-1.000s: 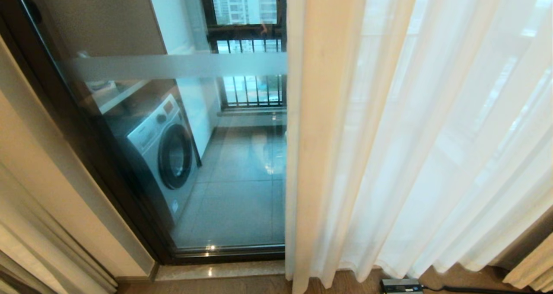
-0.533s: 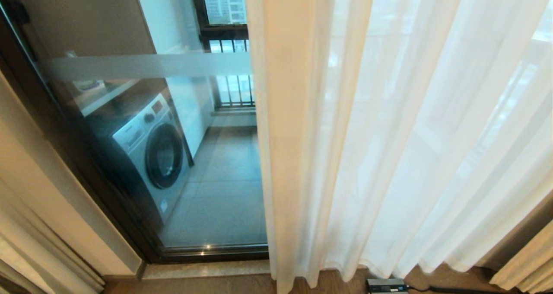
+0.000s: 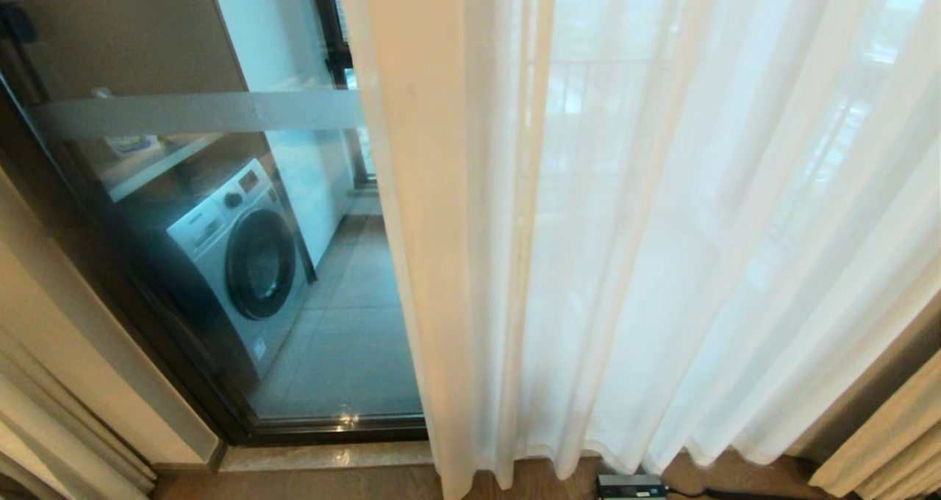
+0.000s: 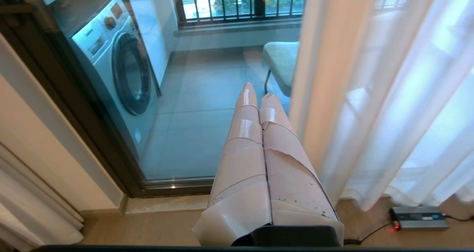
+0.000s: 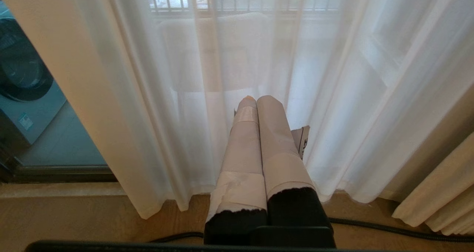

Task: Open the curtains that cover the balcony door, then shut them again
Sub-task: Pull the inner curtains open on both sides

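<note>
Wooden flooring [image 3: 309,485] runs up to the balcony door [image 3: 220,279] in front of you. Your left gripper [image 4: 259,96] has its taped fingers pressed together on nothing and points at the bare glass, just beside the edge of the sheer curtains [image 3: 625,250]. Your right gripper [image 5: 257,100] is likewise closed and empty, its tips aimed into the sheer folds; you cannot tell whether they touch the fabric. The sheer panel covers the door's right part and leaves the left part bare. Behind the glass stands a washing machine [image 3: 235,257]. Cream drapes [image 3: 882,448] hang bunched at the far right, and a small silver-grey box [image 3: 631,487] lies on the floor below the sheer hem.
</note>
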You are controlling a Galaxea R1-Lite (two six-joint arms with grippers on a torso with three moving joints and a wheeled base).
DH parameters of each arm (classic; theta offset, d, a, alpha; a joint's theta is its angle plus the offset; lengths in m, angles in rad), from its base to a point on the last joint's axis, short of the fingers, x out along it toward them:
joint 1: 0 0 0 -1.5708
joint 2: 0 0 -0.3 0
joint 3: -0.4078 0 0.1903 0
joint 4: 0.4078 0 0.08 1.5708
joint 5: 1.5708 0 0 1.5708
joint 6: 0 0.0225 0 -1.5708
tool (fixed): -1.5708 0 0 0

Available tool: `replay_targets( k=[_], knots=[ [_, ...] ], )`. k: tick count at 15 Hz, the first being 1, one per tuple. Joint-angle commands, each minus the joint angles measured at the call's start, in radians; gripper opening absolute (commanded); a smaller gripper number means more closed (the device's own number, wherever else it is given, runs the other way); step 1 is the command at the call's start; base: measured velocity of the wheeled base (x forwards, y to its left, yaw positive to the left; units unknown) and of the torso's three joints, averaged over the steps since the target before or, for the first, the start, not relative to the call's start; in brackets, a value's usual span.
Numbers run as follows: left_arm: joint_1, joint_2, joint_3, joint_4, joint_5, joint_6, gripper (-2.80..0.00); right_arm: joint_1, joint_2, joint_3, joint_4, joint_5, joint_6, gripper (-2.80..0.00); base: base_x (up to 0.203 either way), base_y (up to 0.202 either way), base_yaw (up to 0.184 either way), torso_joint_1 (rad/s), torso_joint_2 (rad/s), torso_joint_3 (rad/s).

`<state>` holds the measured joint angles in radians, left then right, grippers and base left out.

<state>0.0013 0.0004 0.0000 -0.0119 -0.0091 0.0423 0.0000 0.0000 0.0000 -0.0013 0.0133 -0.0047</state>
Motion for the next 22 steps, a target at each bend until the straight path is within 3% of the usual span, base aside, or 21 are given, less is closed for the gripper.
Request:
replay_targets(
  k=[1,5,22],
  knots=[
    [0.000,0.000,0.000,0.000,0.000,-0.001,-2.80,0.000,0.000,0.000,0.000,0.001,-0.001,-2.80,0.000,-0.182,0.003,0.005,0.00,0.001],
    [0.000,0.000,0.000,0.000,0.000,-0.001,-2.80,0.000,0.000,0.000,0.000,0.001,-0.001,-2.80,0.000,-0.159,0.001,0.003,0.00,0.002],
    [0.000,0.000,0.000,0.000,0.000,-0.002,-2.80,0.000,0.000,0.000,0.000,0.001,-0.001,-2.80,0.000,0.000,0.000,0.000,0.00,0.000]
  ],
)
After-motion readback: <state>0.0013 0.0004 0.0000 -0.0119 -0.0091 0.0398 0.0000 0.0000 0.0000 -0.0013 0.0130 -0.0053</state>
